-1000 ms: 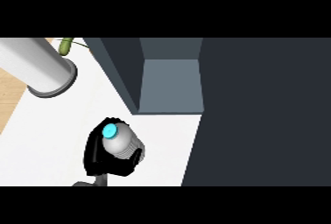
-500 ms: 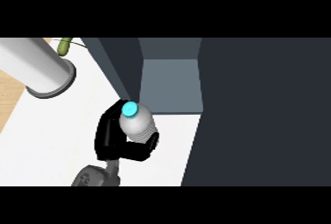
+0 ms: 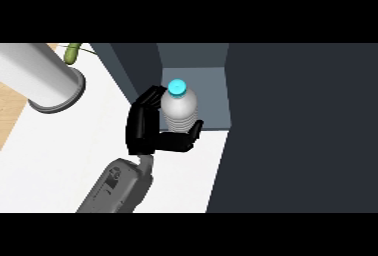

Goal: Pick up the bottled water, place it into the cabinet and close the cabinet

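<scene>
Counter — left hand grips bottled water, seemingly at cabinet.

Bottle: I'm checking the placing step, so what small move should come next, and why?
Probably ease the bottle a little deeper into the cabinet before letting go. The robot hand is curled round it, and its base seems to sit right at the compartment's front edge.

Even light; counter bright at left; cabinet dark at right, recess dim.
</scene>
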Action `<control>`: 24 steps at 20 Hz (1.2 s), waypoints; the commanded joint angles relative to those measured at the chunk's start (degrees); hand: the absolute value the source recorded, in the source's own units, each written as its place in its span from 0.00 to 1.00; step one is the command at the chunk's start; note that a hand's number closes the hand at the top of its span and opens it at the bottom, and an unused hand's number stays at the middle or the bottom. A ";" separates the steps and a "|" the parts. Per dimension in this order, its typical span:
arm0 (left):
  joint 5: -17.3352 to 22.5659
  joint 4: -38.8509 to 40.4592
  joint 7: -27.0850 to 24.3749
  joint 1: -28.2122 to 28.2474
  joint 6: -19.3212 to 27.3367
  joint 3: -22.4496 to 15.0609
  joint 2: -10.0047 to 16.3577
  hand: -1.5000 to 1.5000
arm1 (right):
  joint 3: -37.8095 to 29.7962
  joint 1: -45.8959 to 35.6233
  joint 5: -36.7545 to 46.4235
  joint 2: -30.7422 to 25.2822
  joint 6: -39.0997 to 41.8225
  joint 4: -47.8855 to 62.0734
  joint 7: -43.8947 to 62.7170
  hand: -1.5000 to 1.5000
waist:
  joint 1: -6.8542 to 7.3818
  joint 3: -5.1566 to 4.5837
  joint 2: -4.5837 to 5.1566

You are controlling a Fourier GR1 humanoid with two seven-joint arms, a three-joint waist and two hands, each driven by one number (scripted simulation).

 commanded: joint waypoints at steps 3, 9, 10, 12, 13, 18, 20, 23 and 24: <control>-0.77 6.15 3.15 -9.83 5.97 0.99 -0.03 1.00 | 3.33 4.23 5.58 -0.50 -0.66 -3.19 -1.75 0.00 | -0.11 0.02 -0.05; -0.82 22.13 -1.16 -17.57 1.55 5.98 -0.03 1.00 | -0.15 3.81 1.40 -2.89 0.93 -6.58 -0.67 0.00 | -0.48 0.01 0.16; 0.10 22.12 0.30 -20.55 6.18 2.60 -0.03 1.00 | 1.08 -1.33 4.35 -0.55 -0.04 -6.21 5.18 0.00 | -0.48 -0.06 0.17; -2.34 25.17 0.96 -22.19 2.88 6.77 1.45 1.00 | -2.71 3.13 0.19 -4.31 1.23 -7.76 1.83 0.00 | -0.34 0.03 0.13; -0.49 28.26 0.53 -23.67 -0.78 9.54 4.06 1.00 | -0.52 1.47 1.71 -1.19 -0.30 -5.58 -0.11 0.00 | -0.55 0.00 0.24; -2.38 38.50 -2.36 -29.53 4.24 10.62 0.17 1.00 | 2.22 1.11 3.47 -0.41 -0.06 -4.11 -0.14 0.00 | -0.72 -0.04 0.31; -1.77 38.37 -0.50 -31.15 8.93 6.82 -0.02 1.00 | 2.62 1.92 4.10 -1.27 -0.39 -5.24 0.70 0.00 | -0.86 -0.03 0.16; -2.44 47.01 -2.68 -35.31 4.73 11.78 2.04 1.00 | -0.07 2.01 1.42 -2.61 -0.04 -6.49 0.52 0.00 | -1.36 -0.02 0.47; -4.11 46.00 -2.94 -33.30 6.30 9.92 0.66 1.00 | 2.60 -1.80 4.08 0.95 -1.30 -2.97 1.92 0.00 | -0.41 -0.06 0.28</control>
